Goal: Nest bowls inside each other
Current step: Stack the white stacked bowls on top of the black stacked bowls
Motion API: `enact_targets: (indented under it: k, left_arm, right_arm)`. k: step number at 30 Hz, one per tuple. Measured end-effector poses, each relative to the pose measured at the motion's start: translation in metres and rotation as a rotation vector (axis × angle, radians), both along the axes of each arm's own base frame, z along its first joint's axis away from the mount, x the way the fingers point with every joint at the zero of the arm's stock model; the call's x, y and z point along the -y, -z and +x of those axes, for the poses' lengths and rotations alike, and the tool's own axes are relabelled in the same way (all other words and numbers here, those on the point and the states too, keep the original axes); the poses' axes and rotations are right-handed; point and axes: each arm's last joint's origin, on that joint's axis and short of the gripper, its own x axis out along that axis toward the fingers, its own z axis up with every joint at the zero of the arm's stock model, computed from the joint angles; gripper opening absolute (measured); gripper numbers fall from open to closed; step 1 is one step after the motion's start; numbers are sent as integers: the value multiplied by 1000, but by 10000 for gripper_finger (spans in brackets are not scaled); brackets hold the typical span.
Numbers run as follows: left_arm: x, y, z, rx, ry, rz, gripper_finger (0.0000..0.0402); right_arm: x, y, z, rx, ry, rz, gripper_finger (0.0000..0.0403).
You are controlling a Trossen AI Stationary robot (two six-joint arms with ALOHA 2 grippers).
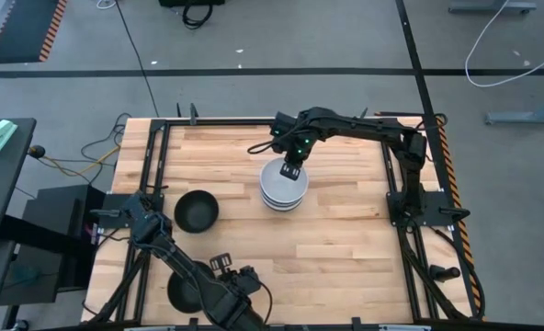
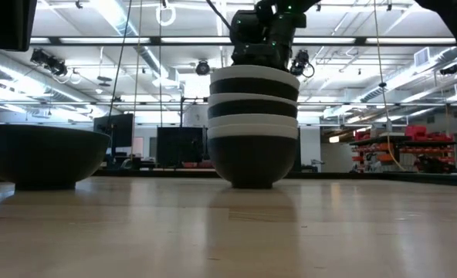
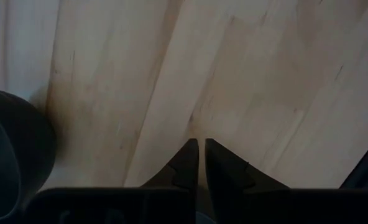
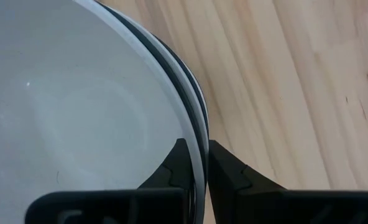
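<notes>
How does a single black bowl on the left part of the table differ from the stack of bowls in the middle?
The single black bowl stands alone on the wood, while the stack of bowls has several nested together. The single bowl is all black; the stack alternates white and black, with a white bowl on top. No gripper touches the single bowl; the right gripper pinches the rim of the stack's top bowl. Both stand upright on the table.

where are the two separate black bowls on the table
In the high view, two black bowls sit on the table's left side, left of the bowl stack under the right claw.
</notes>
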Motion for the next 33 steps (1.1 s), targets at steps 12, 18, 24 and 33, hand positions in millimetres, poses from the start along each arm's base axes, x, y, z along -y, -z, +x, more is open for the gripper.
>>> enact_targets:
  k: [12,18,24,33]
  left_arm:
    - [0,0,0,0,0,0,26]
    - [0,0,0,2,1,2,23]
    - [-1,0,1,6,1,8,27]
    - [-2,0,2,34,9,40,16]
  right_arm:
    - [0,2,-11,-102,29,50,30]
    - [1,2,-12,-112,36,53,30]
    - [1,3,-13,-123,35,72,30]
    - [2,2,-9,-68,40,49,47]
